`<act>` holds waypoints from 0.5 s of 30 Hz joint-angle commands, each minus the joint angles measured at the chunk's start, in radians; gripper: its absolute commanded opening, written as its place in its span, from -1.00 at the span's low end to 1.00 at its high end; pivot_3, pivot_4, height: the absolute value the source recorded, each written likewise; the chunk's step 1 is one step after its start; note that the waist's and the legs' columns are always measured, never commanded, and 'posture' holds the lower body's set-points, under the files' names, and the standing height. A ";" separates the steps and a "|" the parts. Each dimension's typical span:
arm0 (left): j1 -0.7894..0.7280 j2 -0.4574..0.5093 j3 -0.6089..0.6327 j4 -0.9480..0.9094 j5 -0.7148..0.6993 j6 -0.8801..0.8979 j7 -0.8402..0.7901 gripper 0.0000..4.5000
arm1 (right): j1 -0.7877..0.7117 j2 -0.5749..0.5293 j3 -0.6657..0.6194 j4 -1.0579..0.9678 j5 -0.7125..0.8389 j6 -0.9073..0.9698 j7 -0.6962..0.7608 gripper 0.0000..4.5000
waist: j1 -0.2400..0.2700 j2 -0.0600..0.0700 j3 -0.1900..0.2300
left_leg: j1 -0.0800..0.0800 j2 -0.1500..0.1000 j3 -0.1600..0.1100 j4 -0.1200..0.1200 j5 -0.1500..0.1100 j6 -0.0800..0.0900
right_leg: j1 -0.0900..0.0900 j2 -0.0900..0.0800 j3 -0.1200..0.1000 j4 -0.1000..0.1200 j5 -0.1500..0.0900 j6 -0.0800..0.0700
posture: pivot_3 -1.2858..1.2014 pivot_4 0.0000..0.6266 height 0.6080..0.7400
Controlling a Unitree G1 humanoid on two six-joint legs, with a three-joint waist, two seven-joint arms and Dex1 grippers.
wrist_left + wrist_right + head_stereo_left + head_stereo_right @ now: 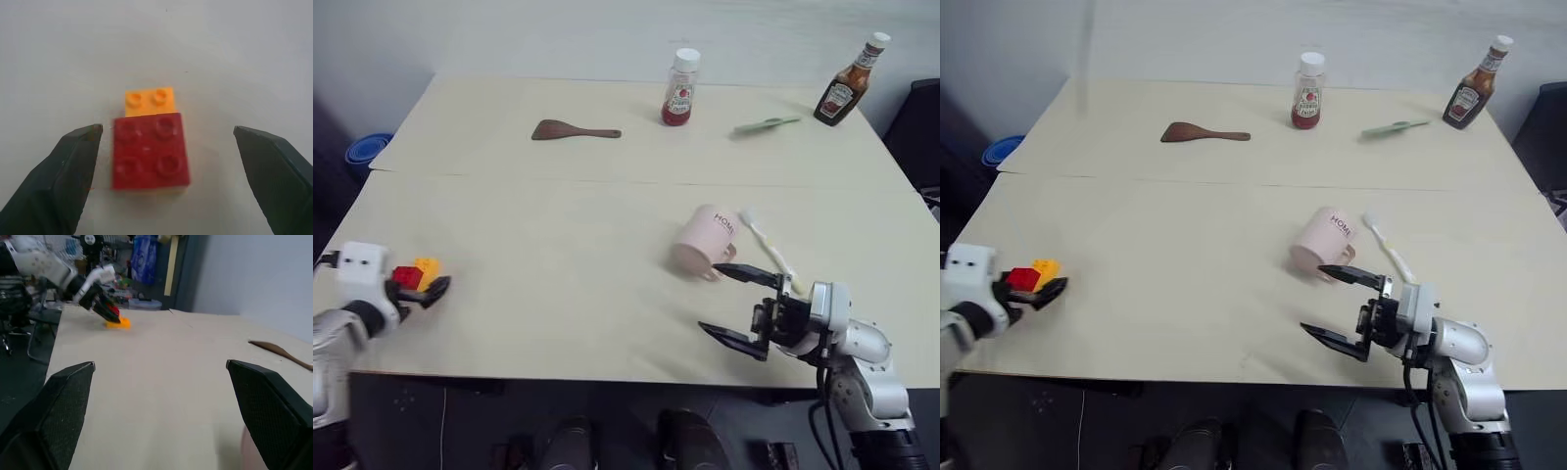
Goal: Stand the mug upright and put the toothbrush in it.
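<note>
from the head views, the mug lies on its side on the table, its mouth facing the far right and its handle low beside the right gripper, whose fingers stand wide apart with nothing between them. the toothbrush lies flat just beside the mug on its right, bristle head toward the far side. far over at the left edge, the left gripper hangs over a red brick and an orange brick. in the left wrist view the fingers are spread wide either side of the red brick, not touching it (so nothing is held). the right wrist view looks across bare table between its open fingers, with only a pink sliver of the mug at one corner. to right the mug well, i'd say the right gripper should swing toward the rim, pinch the wall firmly, and tip it up slowly without knocking the toothbrush away.
</note>
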 commanded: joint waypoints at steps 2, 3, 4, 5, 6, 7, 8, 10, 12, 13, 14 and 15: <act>0.067 0.119 0.105 0.119 0.034 -0.312 -0.203 0.98 | 0.019 -0.058 -0.105 0.005 0.052 0.008 0.026 1.00 | 0.001 0.002 0.001 | 0.001 0.000 0.001 0.000 0.000 0.000 | 0.000 -0.001 0.000 0.000 0.000 0.000 | 0.03 -0.52 1.00; 0.083 0.143 0.110 0.156 0.038 -0.419 -0.276 0.98 | 0.032 -0.072 -0.122 0.013 0.053 0.009 0.034 1.00 | 0.002 0.002 0.001 | 0.001 0.001 0.001 0.000 0.000 0.000 | 0.000 -0.001 0.000 0.000 -0.001 -0.001 | 0.03 -0.52 1.00; 0.094 0.159 0.112 0.182 0.037 -0.497 -0.329 0.98 | 0.041 -0.081 -0.134 0.019 0.054 0.009 0.042 1.00 | 0.003 0.002 0.001 | 0.001 0.001 0.001 0.000 0.000 0.000 | 0.000 -0.001 0.000 0.000 -0.001 -0.001 | 0.03 -0.52 1.00; 0.095 0.165 0.118 0.184 0.006 -0.526 -0.383 0.98 | 0.050 -0.090 -0.146 0.030 0.053 0.006 0.053 1.00 | 0.004 0.003 0.001 | 0.001 0.001 0.001 0.000 -0.001 -0.001 | -0.001 -0.001 0.000 0.000 -0.001 -0.002 | 0.03 -0.52 1.00; 0.084 0.177 0.101 0.169 -0.013 -0.559 -0.427 0.98 | 0.063 -0.106 -0.168 0.053 0.046 0.000 0.061 1.00 | 0.006 0.002 0.001 | 0.001 0.001 0.001 0.000 -0.001 -0.001 | -0.001 -0.002 0.000 0.000 -0.001 -0.002 | 0.03 -0.52 1.00; 0.073 0.184 0.077 0.141 -0.042 -0.570 -0.473 0.98 | 0.074 -0.120 -0.189 0.075 0.037 0.002 0.056 1.00 | 0.007 0.002 0.001 | 0.001 0.001 0.001 0.000 -0.001 0.000 | -0.001 -0.002 0.000 -0.001 -0.001 -0.002 | 0.03 -0.52 1.00; 0.034 0.174 0.034 0.099 -0.078 -0.584 -0.503 0.98 | 0.088 -0.132 -0.215 0.095 0.029 0.017 0.030 1.00 | 0.011 0.003 0.001 | 0.000 0.001 0.001 0.000 -0.001 0.000 | -0.001 -0.003 0.000 -0.001 -0.001 -0.002 | 0.03 -0.52 1.00; -0.045 0.124 -0.052 0.040 -0.135 -0.628 -0.538 0.98 | 0.115 -0.144 -0.240 0.105 0.016 0.050 -0.017 1.00 | 0.019 0.003 0.001 | 0.000 -0.002 0.000 0.000 -0.002 0.001 | -0.001 -0.011 0.000 -0.001 -0.001 -0.002 | 0.03 -0.52 1.00; -0.110 0.066 -0.162 -0.031 -0.190 -0.583 -0.536 0.98 | 0.167 -0.159 -0.256 0.101 -0.035 0.069 -0.068 1.00 | 0.020 0.004 0.000 | 0.000 -0.003 0.000 0.000 -0.001 0.002 | 0.000 -0.012 0.000 0.000 -0.001 -0.001 | 0.03 -0.52 1.00; -0.129 0.046 -0.204 -0.057 -0.210 -0.562 -0.541 0.98 | 0.188 -0.165 -0.261 0.092 -0.055 0.082 -0.091 1.00 | 0.021 0.005 0.000 | 0.001 -0.003 0.000 0.000 -0.001 0.002 | 0.001 -0.012 0.000 0.001 -0.001 -0.001 | 0.03 -0.52 1.00; -0.140 0.028 -0.242 -0.081 -0.237 -0.521 -0.541 0.98 | 0.210 -0.170 -0.263 0.067 -0.071 0.108 -0.125 1.00 | 0.020 0.005 0.000 | 0.001 -0.003 0.000 0.000 -0.001 0.002 | 0.001 -0.011 0.000 0.002 0.000 -0.001 | 0.03 -0.52 1.00; -0.147 0.011 -0.272 -0.095 -0.244 -0.505 -0.535 0.98 | 0.226 -0.179 -0.262 0.026 -0.066 0.168 -0.168 1.00 | 0.017 0.005 0.000 | 0.001 -0.003 0.001 0.000 -0.001 0.002 | 0.001 -0.009 -0.001 0.002 0.000 -0.001 | 0.03 -0.52 1.00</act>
